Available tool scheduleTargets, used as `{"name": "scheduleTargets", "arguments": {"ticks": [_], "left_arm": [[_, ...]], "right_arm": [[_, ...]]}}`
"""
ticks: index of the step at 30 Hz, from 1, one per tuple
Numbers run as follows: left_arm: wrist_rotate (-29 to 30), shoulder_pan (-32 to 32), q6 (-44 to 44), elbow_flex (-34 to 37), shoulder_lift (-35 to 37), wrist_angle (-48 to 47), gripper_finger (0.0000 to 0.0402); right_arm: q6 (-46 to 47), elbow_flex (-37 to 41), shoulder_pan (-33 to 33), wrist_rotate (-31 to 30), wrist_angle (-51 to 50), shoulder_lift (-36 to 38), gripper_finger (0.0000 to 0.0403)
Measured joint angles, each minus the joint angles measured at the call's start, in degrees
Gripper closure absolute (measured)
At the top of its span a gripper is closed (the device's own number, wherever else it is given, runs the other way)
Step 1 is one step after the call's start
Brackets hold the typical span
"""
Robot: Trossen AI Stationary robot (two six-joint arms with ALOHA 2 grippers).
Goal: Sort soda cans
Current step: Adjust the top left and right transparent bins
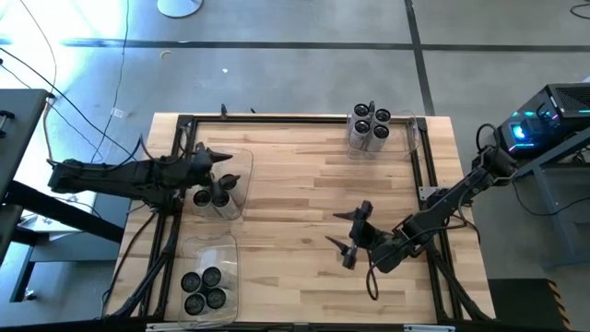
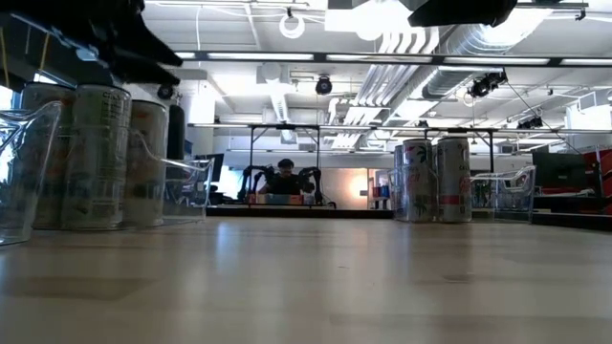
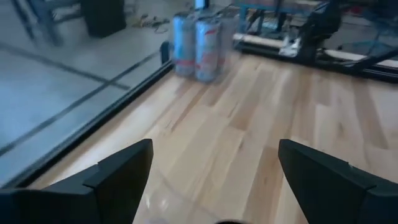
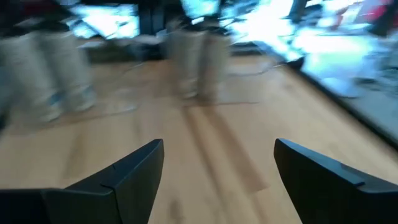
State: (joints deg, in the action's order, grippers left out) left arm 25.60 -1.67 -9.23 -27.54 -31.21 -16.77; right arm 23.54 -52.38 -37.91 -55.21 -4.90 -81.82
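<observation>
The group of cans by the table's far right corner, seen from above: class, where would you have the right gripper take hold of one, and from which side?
Probably the nearest can, around its upright cylindrical wall. The cans stand packed together, so only the outer ones offer free sides; come level from the open table on the near side. The right gripper stands open over bare wood nearer the table's front edge.

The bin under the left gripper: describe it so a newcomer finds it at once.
Start at the wooden table. On its left side stand two clear bins; take the bin farther from the front edge, beneath the left gripper. It holds fewer soda cans than the four-can bin nearby.
</observation>
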Motion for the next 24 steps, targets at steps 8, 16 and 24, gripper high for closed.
{"name": "scheduleTargets", "arguments": {"ticks": [8, 16, 24], "left_arm": [[10.63, -10.13, 4.52, -4.44, -4.58, 3.77, 0.0073], [31.45, -21.03, -3.04, -15.88, -15.56, -8.73, 0.0077], [32.79, -25.82, -17.91, -20.68, -19.63, -20.81, 0.0077]], "right_arm": [[-15.77, -0.02, 6.71, 22.90, 12.62, -2.82, 0.0102], [-23.57, -4.96, 23.36, 52.86, 32.63, -16.13, 0.0102], [-28.40, -32.37, 26.90, 54.67, 13.24, -34.86, 0.0105]]}}
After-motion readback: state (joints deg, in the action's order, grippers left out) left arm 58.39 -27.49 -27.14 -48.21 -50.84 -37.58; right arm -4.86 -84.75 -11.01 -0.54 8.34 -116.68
